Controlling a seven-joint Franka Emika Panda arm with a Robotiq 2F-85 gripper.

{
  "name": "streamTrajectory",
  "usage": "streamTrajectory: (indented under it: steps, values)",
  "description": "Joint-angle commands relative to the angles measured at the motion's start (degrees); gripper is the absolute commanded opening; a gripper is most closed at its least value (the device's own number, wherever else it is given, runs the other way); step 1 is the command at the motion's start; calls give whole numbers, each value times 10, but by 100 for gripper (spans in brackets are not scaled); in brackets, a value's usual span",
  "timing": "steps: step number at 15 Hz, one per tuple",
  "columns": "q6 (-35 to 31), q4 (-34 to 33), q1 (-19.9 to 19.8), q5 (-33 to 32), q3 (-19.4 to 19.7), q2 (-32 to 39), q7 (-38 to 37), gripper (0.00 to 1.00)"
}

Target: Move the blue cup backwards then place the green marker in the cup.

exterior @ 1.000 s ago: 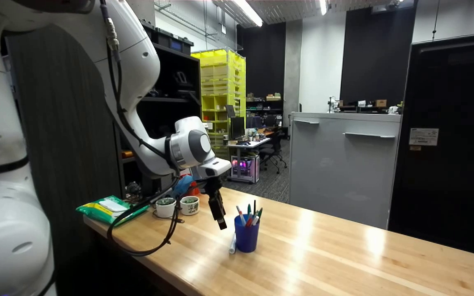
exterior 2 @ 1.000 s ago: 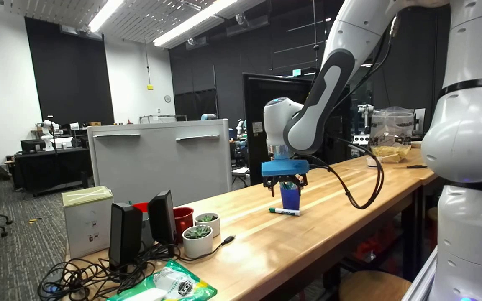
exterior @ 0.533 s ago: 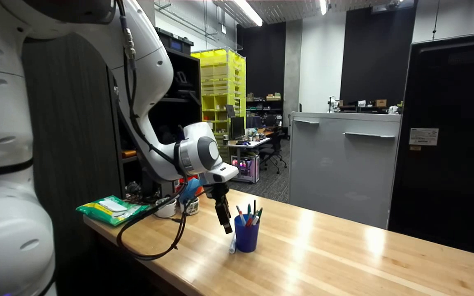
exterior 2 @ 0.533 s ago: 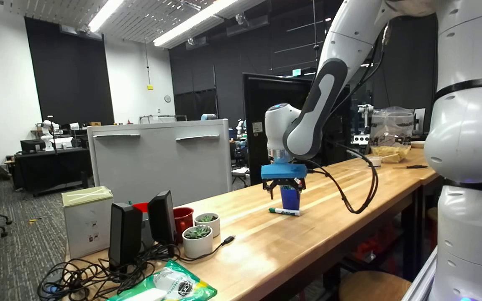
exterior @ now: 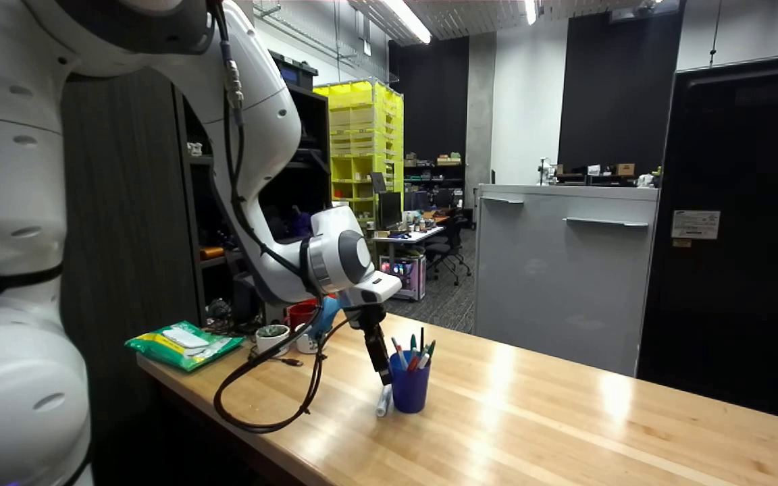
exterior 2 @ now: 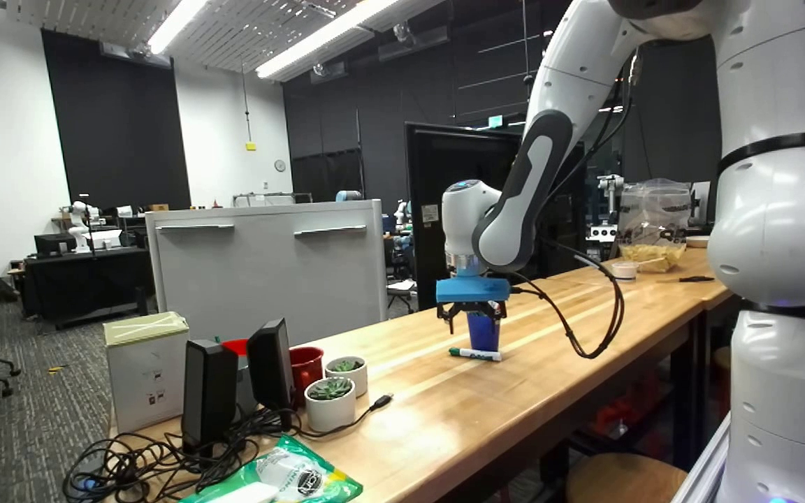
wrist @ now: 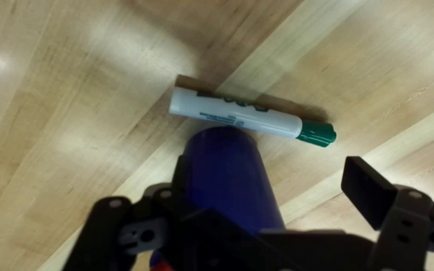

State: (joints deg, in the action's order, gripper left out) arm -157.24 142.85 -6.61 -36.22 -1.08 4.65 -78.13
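Only partly visible behind the gripper (wrist: 271, 178) (jaws wide apart): the blue cup (wrist: 232, 177).

Pens (exterior: 413, 362) jutting from blue cup (exterior: 410, 393) partly obstruct its mouth; cup crowds one long side of the green-capped marker (wrist: 239, 113). Opposite side, I see bare tabletop (exterior 2: 420, 381) stretching towards the cable plug (exterior 2: 381, 401).

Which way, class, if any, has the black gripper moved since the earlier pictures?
Yes: in an exterior view, the black gripper shifted rightward and down relative to the grey boxy cabinet.
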Motion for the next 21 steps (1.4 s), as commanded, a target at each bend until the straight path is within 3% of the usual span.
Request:
streamTrajectory:
  steps: [1,18,20,21]
  values:
    - [-7,-18,-2,-29,10,18,-16,100]
    - [0,-99,-6,-25,49,69,-8,100]
    - [4,-116,-3,-25,53,82,-13,100]
    - [2,-122,25,-10,83,86,-2,100]
